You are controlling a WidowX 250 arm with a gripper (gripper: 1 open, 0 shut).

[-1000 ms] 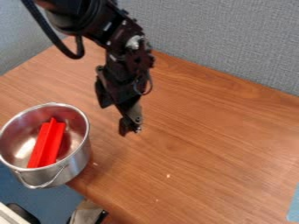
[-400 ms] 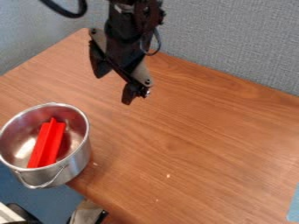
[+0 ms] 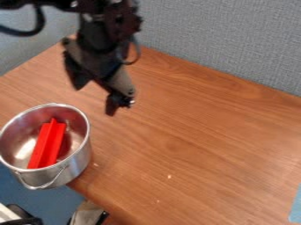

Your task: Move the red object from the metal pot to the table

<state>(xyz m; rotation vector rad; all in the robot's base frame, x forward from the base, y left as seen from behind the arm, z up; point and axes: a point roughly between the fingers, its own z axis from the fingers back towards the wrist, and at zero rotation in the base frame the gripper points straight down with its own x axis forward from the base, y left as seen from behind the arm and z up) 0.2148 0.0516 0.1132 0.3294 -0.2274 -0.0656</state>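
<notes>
The red object (image 3: 49, 143), a long bright red block, lies slanted inside the metal pot (image 3: 74, 167), a shiny steel pot standing at the table's front left corner. The brown wood-grain table (image 3: 200, 132) fills most of the view. My black gripper (image 3: 98, 89) hangs in the air above the tabletop, up and to the right of the pot and apart from it. Its jaws stand open with nothing between them; one dark fingertip (image 3: 115, 105) points down toward the wood beside the pot's rim.
A grey-blue wall (image 3: 235, 35) runs behind the table's far edge. Below the front edge, under the pot, small white and black items (image 3: 84, 215) show. The table's right corner lies out of view.
The gripper has shifted a little up and left in the view, staying above and to the right of the pot, rolling as it went. It stays open. Pot and red block have not moved.
</notes>
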